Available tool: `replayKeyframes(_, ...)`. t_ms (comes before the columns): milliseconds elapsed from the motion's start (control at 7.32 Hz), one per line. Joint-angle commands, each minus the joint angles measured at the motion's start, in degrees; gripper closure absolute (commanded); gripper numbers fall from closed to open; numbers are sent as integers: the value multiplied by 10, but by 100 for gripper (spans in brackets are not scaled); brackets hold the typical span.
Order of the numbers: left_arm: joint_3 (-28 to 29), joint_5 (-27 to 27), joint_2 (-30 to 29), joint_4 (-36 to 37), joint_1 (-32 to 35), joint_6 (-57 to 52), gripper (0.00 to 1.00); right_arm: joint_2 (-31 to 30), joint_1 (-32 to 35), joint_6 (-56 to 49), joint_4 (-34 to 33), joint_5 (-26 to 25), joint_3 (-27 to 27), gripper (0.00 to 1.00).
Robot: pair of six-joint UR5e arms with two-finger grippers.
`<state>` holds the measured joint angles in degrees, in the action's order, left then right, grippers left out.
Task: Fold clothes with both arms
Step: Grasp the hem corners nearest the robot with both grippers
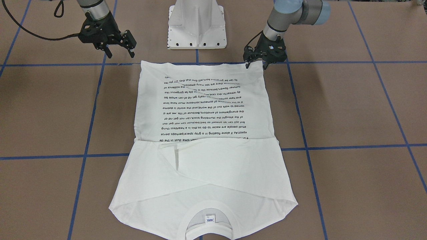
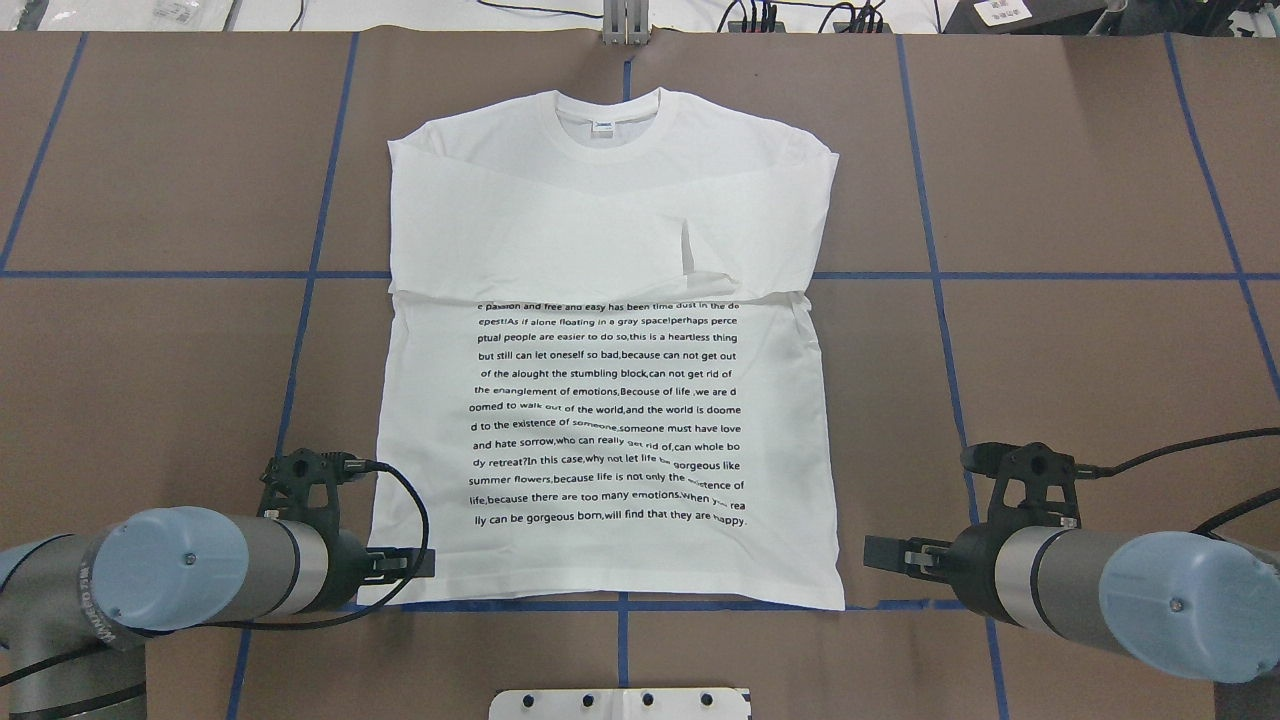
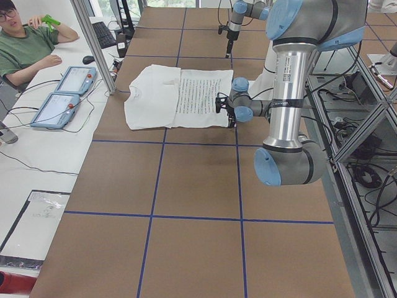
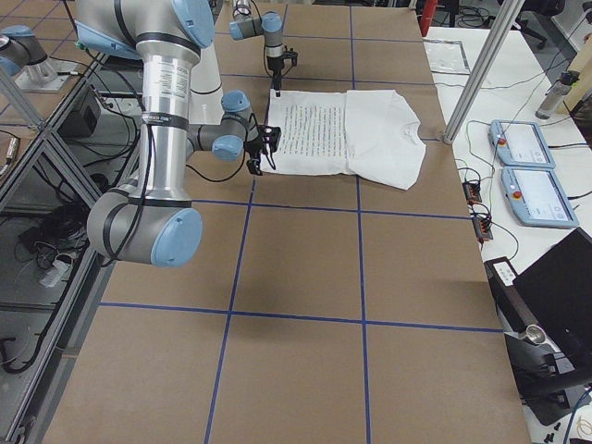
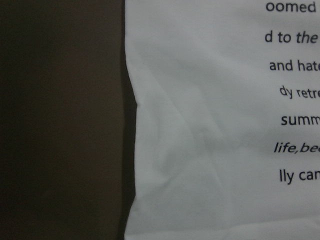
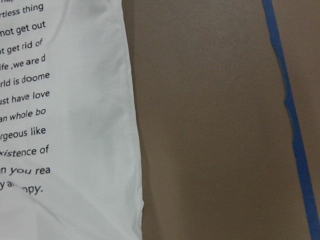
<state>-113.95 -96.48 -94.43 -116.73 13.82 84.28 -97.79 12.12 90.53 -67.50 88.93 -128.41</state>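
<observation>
Large white long-sleeved cotton T-shirt [image 2: 610, 250] lay flat, print up, sleeves folded across chest, on brown table [image 2: 1080, 350] gridded with blue tape lines [image 2: 1050, 275]. At one hem corner: left black gripper [image 1: 256, 65], fingers apart. Right black gripper [image 1: 120, 50], likewise spread, just beside the other corner. White metal pedestal [image 1: 196, 30] stood between them, near the hem.
</observation>
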Motion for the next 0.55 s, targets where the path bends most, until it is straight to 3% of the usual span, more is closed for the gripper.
replayKeyframes(0, 0, -1, 8, -2, -7, 3, 25, 0, -1, 0, 0, -1, 0, 0)
replayKeyframes(273, 0, -2, 9, -1, -14, 5, 34, 0, -1, 0, 0, -1, 0, 0)
replayKeyframes(410, -2, -3, 9, -1, -16, 11, 49, 0, -1, 0, 0, -1, 0, 0)
